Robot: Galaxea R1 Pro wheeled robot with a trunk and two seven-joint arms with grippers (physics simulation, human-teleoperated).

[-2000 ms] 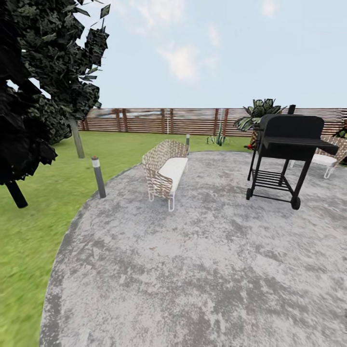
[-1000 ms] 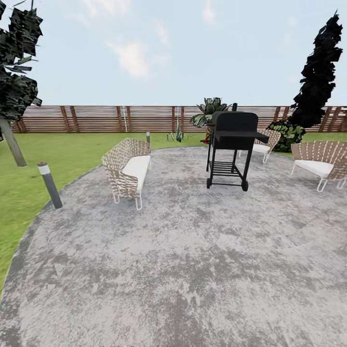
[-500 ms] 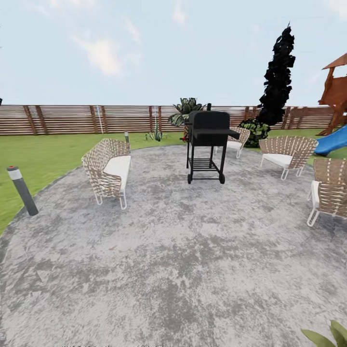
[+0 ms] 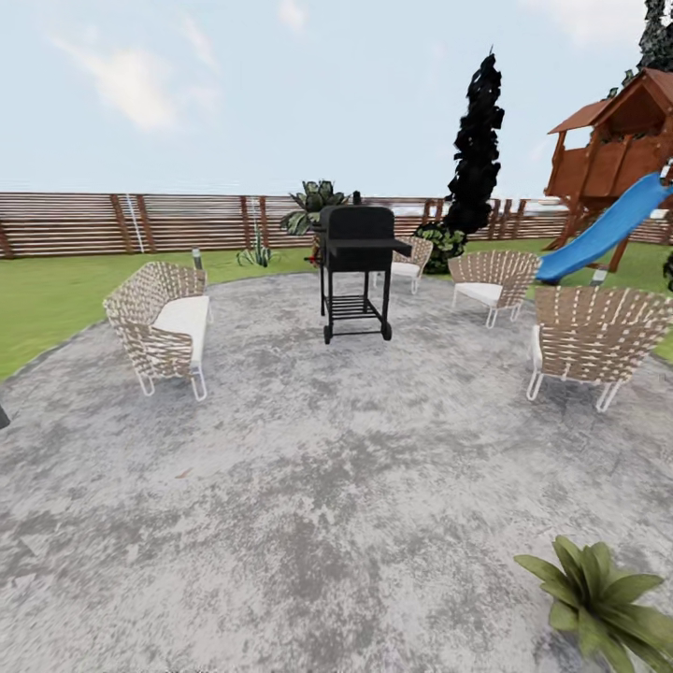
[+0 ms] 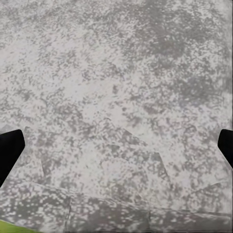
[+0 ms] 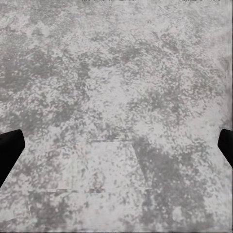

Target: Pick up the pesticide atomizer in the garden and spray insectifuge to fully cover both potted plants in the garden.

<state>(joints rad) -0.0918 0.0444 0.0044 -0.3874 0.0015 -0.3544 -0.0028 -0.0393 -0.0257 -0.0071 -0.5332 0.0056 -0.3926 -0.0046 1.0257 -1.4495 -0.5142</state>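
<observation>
Centrally, the head view shows the round grey gravel patio of the garden, ringed by lawn and a brown slatted fence. A black barbecue grill stands on the far part of the patio. A woven sofa with a white cushion sits left of it; woven chairs stand to the right. A wooden play tower with a blue slide rises beyond the chairs. One potted plant, a low rosette of pointed green leaves, stands on the gravel at lower right. A second spiky rosette stands by the fence, too small to identify with certainty.

Left tool: fingertips wide apart over bare gravel, holding nothing. Right tool: likewise spread wide and unloaded over gravel.
</observation>
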